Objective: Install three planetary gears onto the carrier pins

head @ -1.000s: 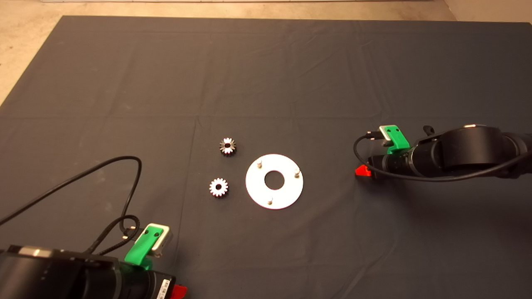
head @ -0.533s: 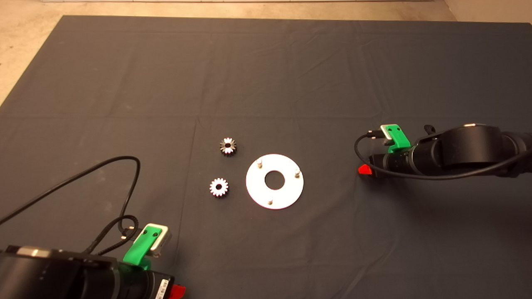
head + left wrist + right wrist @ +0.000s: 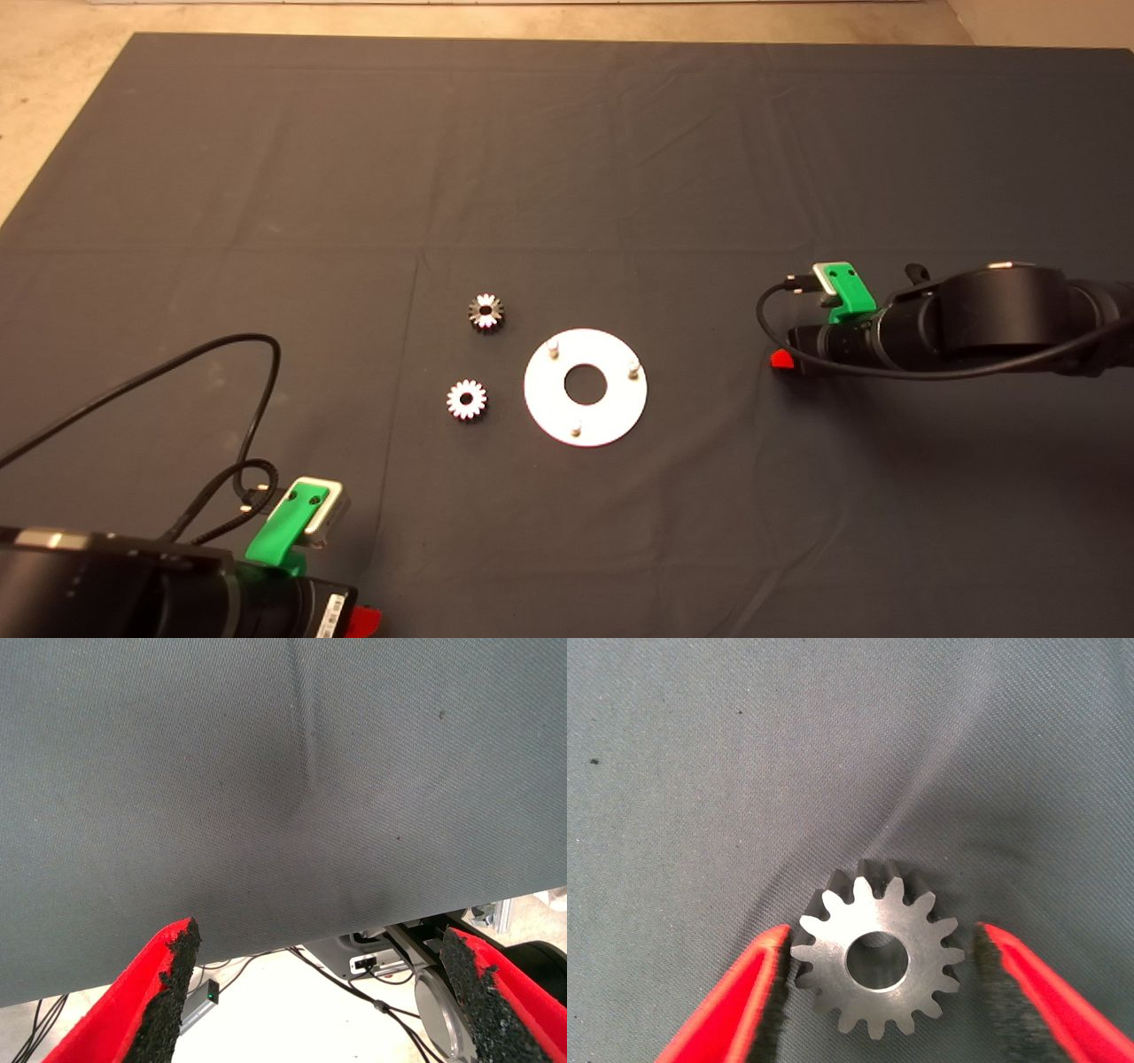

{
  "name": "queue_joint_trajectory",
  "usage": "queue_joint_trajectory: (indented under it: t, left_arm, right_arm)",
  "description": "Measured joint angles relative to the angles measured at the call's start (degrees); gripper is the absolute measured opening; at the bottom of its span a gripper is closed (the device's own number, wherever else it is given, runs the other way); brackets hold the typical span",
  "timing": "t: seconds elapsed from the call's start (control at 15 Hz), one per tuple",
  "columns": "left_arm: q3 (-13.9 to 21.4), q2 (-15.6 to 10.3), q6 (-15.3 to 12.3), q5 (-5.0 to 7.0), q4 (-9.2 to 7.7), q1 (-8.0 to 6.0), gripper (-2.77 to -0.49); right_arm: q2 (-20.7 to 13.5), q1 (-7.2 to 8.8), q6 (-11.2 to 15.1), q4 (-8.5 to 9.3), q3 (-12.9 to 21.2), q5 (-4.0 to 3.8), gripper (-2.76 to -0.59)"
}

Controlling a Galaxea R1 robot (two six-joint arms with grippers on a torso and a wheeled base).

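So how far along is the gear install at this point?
Nothing is installed: all three carrier pins on the disc are bare. In hand: the right pincer is low over the mat right of the disc, its open fingers either side of one gear lying flat, not visibly gripped. Two more gears wait left of the disc. The left pincer is open at the mat's near edge. All three gears are left.

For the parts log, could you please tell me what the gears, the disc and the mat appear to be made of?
The gear between the right gripper's fingers looks like machined metal, dull grey with a matte, faintly brushed face. The two gears beside the disc seem alike. The disc looks like bright pale metal, though painted or plastic is possible. The mat shows a fine weave and creases, so probably fabric.
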Motion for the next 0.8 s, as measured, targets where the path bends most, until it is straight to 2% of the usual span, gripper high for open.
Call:
queue_joint_trajectory:
  t: [0.33,0.8]
  left_arm:
    - [0.0,0.0,0.0,0.0,0.0,0.0,-1.34]
    - [0.0,0.0,0.0,0.0,0.0,-0.01,-1.34]
  right_arm:
    - [-0.3,0.0,0.0,-0.08,-0.3,0.5,-2.19]
    - [-0.4,-0.49,0.0,-1.13,-0.1,0.54,-2.26]
